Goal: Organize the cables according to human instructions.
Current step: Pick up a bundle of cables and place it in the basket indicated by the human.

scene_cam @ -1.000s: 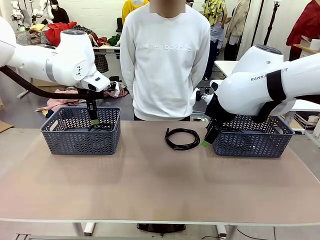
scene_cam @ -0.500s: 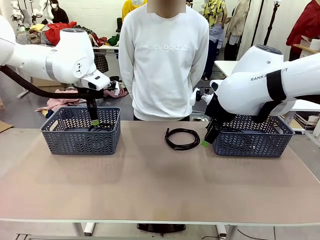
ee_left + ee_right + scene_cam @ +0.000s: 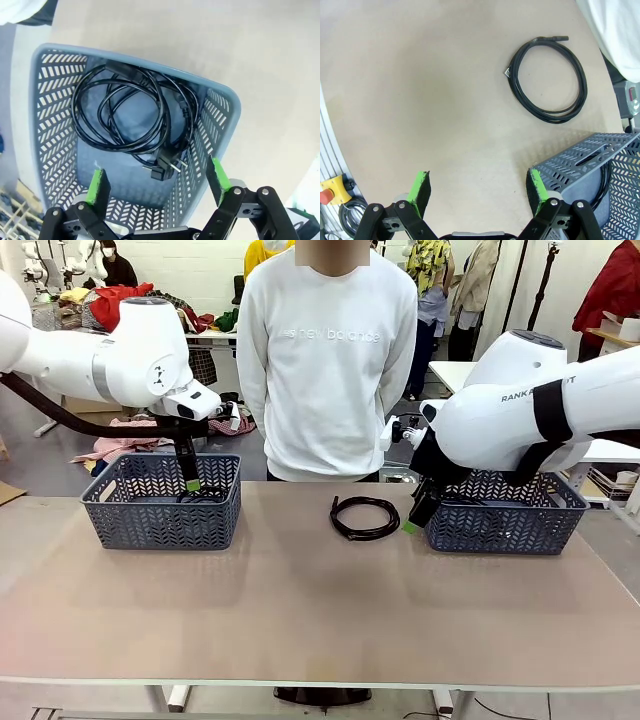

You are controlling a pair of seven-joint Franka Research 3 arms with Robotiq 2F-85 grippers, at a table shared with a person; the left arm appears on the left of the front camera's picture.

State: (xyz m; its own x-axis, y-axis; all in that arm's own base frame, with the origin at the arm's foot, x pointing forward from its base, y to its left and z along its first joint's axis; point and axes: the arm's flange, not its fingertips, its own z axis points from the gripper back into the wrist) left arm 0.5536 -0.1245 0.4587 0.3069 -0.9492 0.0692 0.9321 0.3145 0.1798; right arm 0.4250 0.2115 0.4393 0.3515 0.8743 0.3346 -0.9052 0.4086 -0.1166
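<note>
Busy room at the back, heaps of clothing point(image 3: 125, 298) on the far tables, and up front a wide tan table point(image 3: 300, 610) carrying two grey slotted baskets. Across it stands the person point(image 3: 330, 360) in the white sweatshirt, square to the middle of the table.

Over to the left basket point(image 3: 160, 515): the left fingers point(image 3: 188, 478) hang down over its far part, though whether the tips are below the rim I can't tell. From the left wrist you look straight down between them, and they're spread wide with nothing between the green pads. Beneath them on the basket floor lie the stored cables point(image 3: 122, 112), black loops overlapping so that I can't count the coils, with a chunky plug point(image 3: 167, 167) at the edge of the pile nearest the fingers. Nothing there touches the fingers.

Now the middle: one coiled cable point(image 3: 365, 517) lies flat on the bare table, just in front of the person, between the baskets and nearer the right one.

And the right basket point(image 3: 505, 530): the right fingers point(image 3: 412, 520) sit low at its left corner, close above the table. The right wrist view has them wide apart too and empty, one pad over the basket's corner, the other over open table, the coiled cable lying well ahead of them. Through that basket's wall a black cord point(image 3: 606, 175) shows inside.
</note>
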